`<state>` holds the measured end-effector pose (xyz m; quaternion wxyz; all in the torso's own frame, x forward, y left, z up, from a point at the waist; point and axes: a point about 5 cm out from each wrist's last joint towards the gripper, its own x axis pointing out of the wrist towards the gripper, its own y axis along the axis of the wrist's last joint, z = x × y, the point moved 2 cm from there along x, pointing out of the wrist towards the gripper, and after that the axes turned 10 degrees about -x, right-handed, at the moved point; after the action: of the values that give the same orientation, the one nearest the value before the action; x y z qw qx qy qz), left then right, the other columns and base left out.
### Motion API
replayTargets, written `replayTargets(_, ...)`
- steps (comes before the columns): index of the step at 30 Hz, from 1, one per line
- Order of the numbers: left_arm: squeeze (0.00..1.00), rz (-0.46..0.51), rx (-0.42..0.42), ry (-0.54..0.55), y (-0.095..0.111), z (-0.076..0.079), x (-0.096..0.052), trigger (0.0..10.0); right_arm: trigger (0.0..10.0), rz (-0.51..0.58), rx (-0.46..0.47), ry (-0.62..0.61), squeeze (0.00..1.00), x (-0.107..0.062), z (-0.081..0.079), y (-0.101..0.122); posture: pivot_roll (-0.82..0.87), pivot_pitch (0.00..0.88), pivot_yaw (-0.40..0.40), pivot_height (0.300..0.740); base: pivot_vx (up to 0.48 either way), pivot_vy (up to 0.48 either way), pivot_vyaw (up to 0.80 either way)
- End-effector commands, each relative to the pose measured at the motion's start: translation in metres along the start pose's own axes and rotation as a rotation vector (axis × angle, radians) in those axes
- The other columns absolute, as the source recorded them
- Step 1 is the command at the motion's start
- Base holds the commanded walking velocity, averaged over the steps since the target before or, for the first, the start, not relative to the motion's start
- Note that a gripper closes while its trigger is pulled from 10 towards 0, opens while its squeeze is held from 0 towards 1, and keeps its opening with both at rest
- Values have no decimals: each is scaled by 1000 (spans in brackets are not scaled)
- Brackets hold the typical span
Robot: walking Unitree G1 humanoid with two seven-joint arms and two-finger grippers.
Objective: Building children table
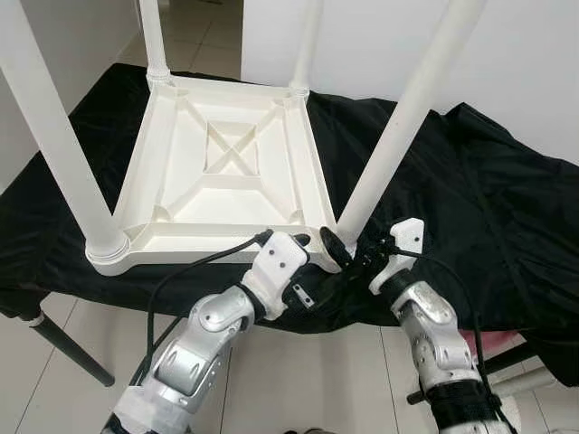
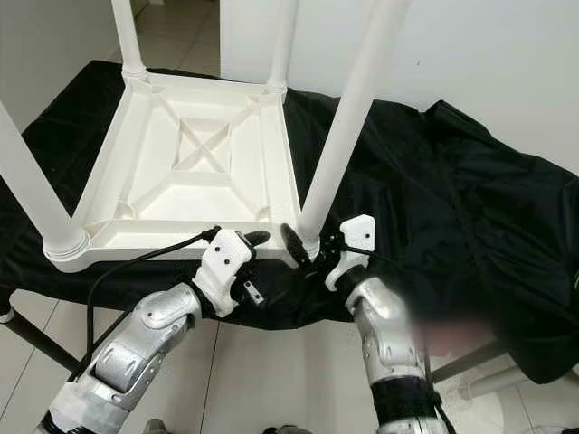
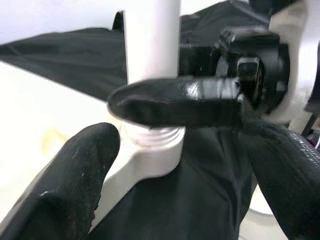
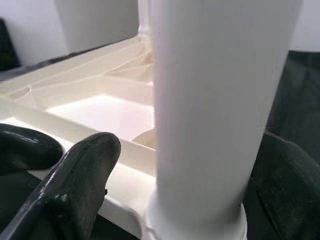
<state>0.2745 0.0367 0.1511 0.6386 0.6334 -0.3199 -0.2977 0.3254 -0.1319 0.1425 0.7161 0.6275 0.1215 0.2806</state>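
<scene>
We take the near right leg (image 1: 398, 136) of the upturned white children table (image 1: 226, 167) as our landmark. Nearest to us, both silver arms reach up to its base. The right gripper (image 1: 348, 249) reaches around the foot of that leg, where it meets the corner socket; in the right wrist view one black finger (image 4: 75, 185) lies on the tabletop side of the leg and the other shows dark on the far side, so the jaws are open around the leg. The left gripper (image 1: 294, 240) sits just beside it, at the same corner of the frame. In the left wrist view its fingers (image 3: 75, 180) are spread, with the leg's threaded collar between them and the right gripper's finger crossing in front; they grasp nothing that we can make out.

The table lies upside down on a black cloth (image 1: 470, 181) that drapes over a support, with a dark slanted support leg (image 1: 63, 348) showing below, left of our landmark.

We count four white legs standing up from the underside: our landmark, the near left leg (image 1: 54, 136), and two far legs (image 1: 154, 36) behind. The underside shows crossing ribs around a square centre. We read no brand, label or writing anywhere.

Beyond lie a tiled floor (image 1: 194, 27) and a white wall (image 1: 534, 54).
</scene>
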Motion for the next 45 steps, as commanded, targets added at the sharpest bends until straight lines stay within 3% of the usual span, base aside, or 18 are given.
replayTargets(1,0,-8,-10,-42,0,8,-2,10000,10000,-15,-7,39,0,1,4,-4,60,77,-125,740,0,0,0)
replayTargets(8,0,-18,-27,-90,0,12,-9,10000,10000,-55,-29,149,0,7,1,-12,69,88,-124,740,0,0,0)
replayTargets(9,0,-18,-36,-105,1,13,-12,10000,9529,-61,-27,169,0,9,0,-14,71,94,-126,740,0,0,0)
replayTargets(10,0,-23,-35,-109,1,13,-14,10000,4314,-60,-32,179,0,11,0,-15,71,98,-128,740,0,0,0)
replayTargets(11,0,-23,-35,-109,1,13,-14,10000,4314,-60,-32,179,0,11,0,-15,71,98,-128,740,0,0,0)
replayTargets(12,0,-33,-29,-115,0,13,-17,10000,1765,-61,-38,187,0,12,1,-15,72,104,-132,740,0,0,0)
replayTargets(13,0,-38,-28,-116,-1,11,-18,10000,0,-65,-40,188,0,13,2,-15,72,104,-132,740,0,0,0)
replayTargets(25,0,-69,-5,-70,-2,0,-24,10000,0,-52,-40,179,0,13,9,-13,79,122,-143,740,0,0,0)
replayTargets(26,0,-72,0,-54,-2,-2,-23,10000,6980,-42,-25,159,0,12,8,-13,83,127,-142,740,0,0,0)
replayTargets(27,0,-73,3,-44,-2,-3,-23,10000,10000,-35,-18,139,0,12,8,-12,85,130,-141,740,0,0,0)
replayTargets(33,0,-75,8,-16,-3,-5,-23,10000,10000,-8,23,62,0,11,2,-7,92,140,-138,740,0,0,0)
replayTargets(39,0,-82,2,-14,-5,-3,-24,10000,10000,-73,-11,-115,0,7,1,-12,84,140,-130,740,0,0,0)
replayTargets(45,0,-81,4,-8,-4,-7,-23,10000,10000,-116,28,-269,0,4,-1,-15,78,143,-126,740,0,0,0)
